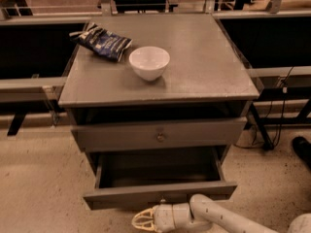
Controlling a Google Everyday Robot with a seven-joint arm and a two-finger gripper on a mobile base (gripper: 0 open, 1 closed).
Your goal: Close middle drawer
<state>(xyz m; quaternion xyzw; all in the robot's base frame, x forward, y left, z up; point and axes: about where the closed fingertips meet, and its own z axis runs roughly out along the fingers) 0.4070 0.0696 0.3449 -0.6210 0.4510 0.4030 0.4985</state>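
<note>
The middle drawer (121, 196) is pulled far out of the grey cabinet. It is a long, empty grey box with a low front panel and a tiny central knob (163, 198). My gripper (143, 221) is at the bottom edge of the view, on the end of the white arm (218, 217). It sits just in front of and below the drawer's front panel, a little left of the knob. I cannot tell whether it touches the panel.
Above it, a taller-fronted drawer (204, 132) with a brass knob stands slightly open. On the cabinet top (209, 57) sit a white bowl (149, 62) and a blue snack bag (102, 41). Dark rails and cables flank the cabinet. A dark object (302, 149) is on the floor at right.
</note>
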